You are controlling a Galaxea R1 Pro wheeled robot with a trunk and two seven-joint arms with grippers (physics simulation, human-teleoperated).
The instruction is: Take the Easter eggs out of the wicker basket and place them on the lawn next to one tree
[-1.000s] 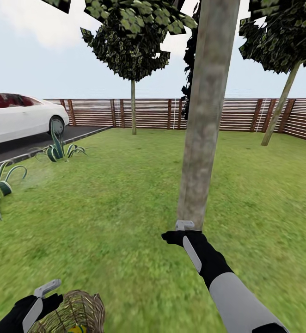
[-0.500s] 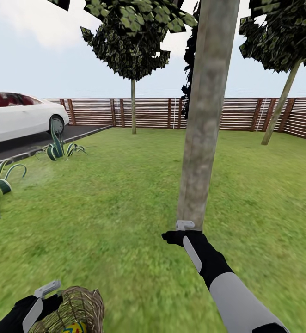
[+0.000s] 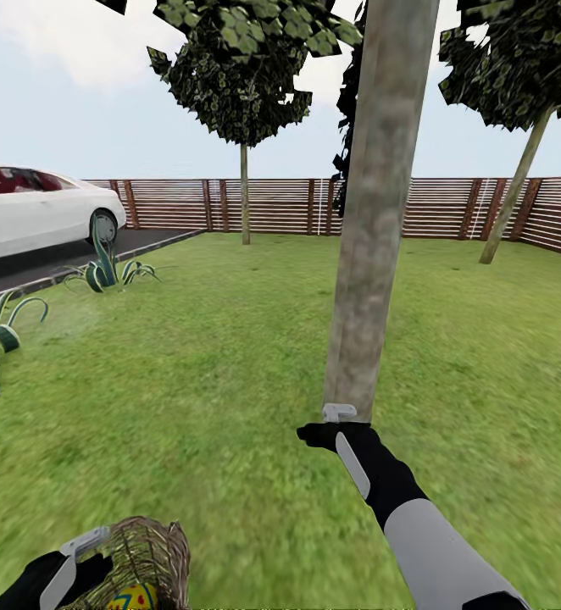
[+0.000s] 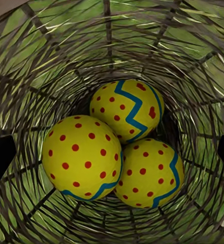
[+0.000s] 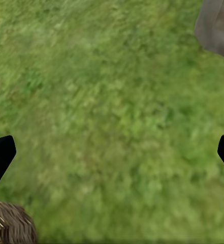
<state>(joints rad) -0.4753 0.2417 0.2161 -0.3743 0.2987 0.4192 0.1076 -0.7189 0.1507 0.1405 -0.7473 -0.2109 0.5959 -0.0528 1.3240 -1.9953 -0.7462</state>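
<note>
The wicker basket (image 3: 149,555) stands on the lawn (image 3: 213,390) at the bottom left of the head view. In the left wrist view, all three Easter eggs lie inside the wicker basket (image 4: 35,61): one egg (image 4: 84,157), a second egg (image 4: 128,109) and a third egg (image 4: 150,173), touching each other. My left gripper (image 4: 112,152) hangs open over the basket's mouth, its dark fingertips (image 4: 0,157) wide apart. My right gripper (image 3: 338,415) is open and empty, low over the grass at the foot of the thick tree (image 3: 374,212).
A wooden fence (image 3: 272,206) closes the far side. A white car (image 3: 35,212) is parked on the driveway at the left, with spiky plants (image 3: 107,271) along its edge. Thin-trunked trees (image 3: 244,195) stand further back. Open grass lies between basket and trunk.
My left gripper has sunk lower beside the basket's rim. The head view has tilted slightly. The right arm has stayed by the trunk.
</note>
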